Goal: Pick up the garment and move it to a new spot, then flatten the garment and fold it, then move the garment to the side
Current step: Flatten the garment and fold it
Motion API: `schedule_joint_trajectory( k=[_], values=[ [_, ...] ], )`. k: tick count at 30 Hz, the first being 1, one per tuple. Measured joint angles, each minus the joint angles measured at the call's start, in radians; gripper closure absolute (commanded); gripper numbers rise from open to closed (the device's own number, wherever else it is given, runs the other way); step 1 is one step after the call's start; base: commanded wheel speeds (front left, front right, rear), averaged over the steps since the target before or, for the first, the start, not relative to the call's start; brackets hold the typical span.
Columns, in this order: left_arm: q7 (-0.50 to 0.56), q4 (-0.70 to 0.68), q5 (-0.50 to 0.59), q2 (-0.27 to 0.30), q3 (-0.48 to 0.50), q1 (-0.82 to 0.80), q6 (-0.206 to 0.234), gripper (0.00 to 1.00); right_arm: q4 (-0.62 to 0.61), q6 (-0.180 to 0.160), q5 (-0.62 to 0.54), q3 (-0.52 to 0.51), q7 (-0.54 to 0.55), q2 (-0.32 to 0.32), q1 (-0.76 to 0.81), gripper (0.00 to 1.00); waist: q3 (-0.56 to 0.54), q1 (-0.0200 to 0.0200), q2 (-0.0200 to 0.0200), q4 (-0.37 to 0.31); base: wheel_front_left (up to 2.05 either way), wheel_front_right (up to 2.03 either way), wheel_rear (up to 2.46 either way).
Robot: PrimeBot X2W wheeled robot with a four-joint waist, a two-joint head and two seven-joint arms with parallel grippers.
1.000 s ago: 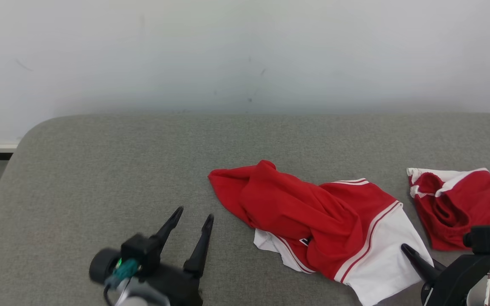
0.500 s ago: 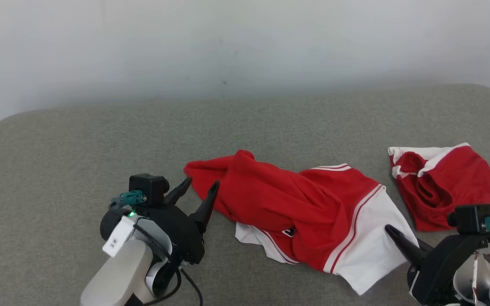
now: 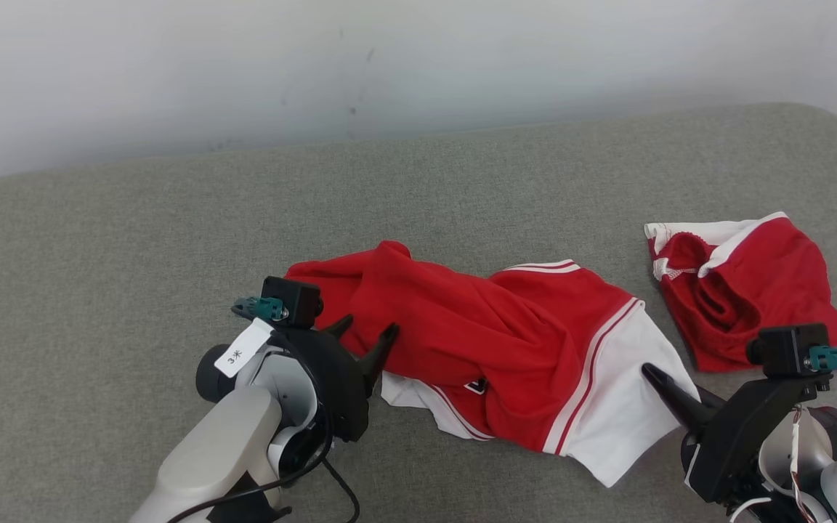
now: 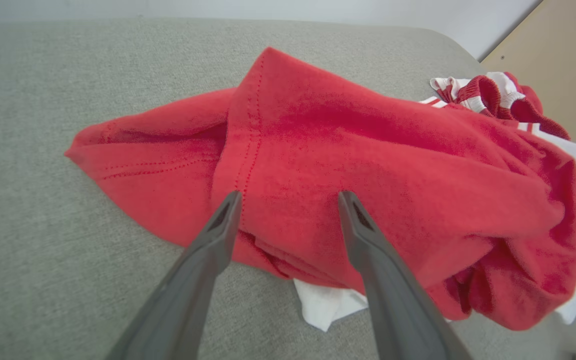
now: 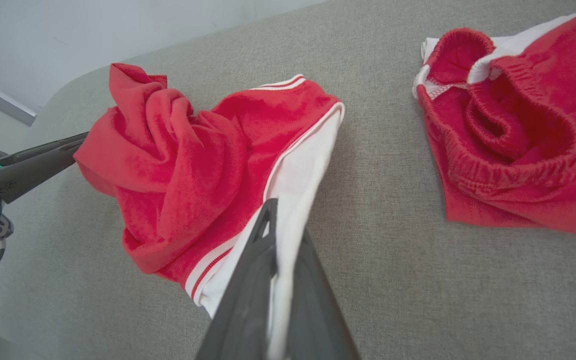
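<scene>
My right claw (image 5: 271, 210) is clamped on the white hem of the garment (image 3: 476, 327); my left claw (image 4: 290, 196) gapes around its red fold. It lies crumpled on the grey cushion (image 3: 135, 232): lifting, flattening, folding all remain, I judge.

left claw (image 3: 371, 325) spread at garment (image 3: 462, 327) | right claw (image 3: 651, 372) pinching white edge

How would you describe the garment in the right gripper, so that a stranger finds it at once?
Look at the grey cushioned surface below the pale wall. Near its middle lies a crumpled red garment, between the left gripper and the right gripper. Unlike the smaller red piece with an elastic waistband to its right, it has a broad white panel edged with stripes.
</scene>
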Motion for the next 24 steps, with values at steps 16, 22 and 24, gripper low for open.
schedule_joint_trajectory(
  k=[16, 22, 24],
  values=[
    [0.012, 0.104, -0.079, 0.024, -0.074, -0.078, 0.0, 0.0, 0.007, 0.0, -0.014, 0.04, 0.026, 0.015, -0.035, 1.0, 0.027, -0.0002, 0.0, -0.028, 0.0, 0.0, 0.0],
    [0.009, 0.117, -0.12, 0.019, -0.098, -0.088, 0.0, 1.0, 0.004, 0.0, -0.015, 0.037, 0.027, 0.009, -0.049, 1.0, 0.043, -0.0002, 0.0, -0.045, 0.0, 0.0, 0.0],
    [0.009, 0.127, -0.123, 0.019, -0.111, -0.097, 0.0, 1.0, 0.0, 0.0, -0.017, 0.034, 0.027, 0.009, -0.048, 1.0, 0.048, -0.0001, 0.0, -0.048, 0.0, 0.0, 0.0]
  ],
)
